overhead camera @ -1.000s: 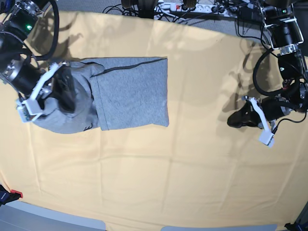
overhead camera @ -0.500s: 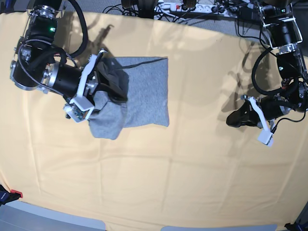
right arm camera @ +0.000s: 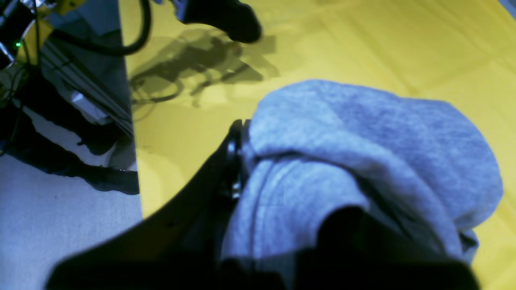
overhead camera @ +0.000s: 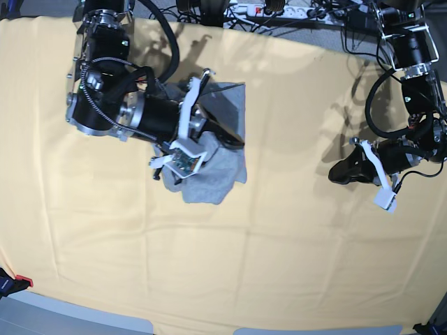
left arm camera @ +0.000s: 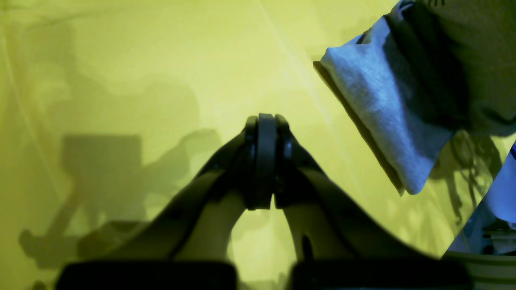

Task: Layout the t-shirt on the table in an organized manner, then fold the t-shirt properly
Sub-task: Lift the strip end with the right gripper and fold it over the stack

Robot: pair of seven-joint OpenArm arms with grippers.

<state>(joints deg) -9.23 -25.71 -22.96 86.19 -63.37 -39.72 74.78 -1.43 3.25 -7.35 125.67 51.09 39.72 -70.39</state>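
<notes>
Open table (overhead camera: 230, 265) lies between the arms and along the near edge. The bunched t-shirt (overhead camera: 209, 178) and right arm (overhead camera: 119, 105) block the far left; cables (overhead camera: 279, 12) line the far edge.

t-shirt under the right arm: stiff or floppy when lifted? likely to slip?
Likely floppy: the t-shirt bulges in a rounded hump over the right gripper and sags at its free edge. Probably light, since the part still on the table lies thin. The knit looks matte, so slipping seems unlikely, though layers may shift against each other.
</notes>
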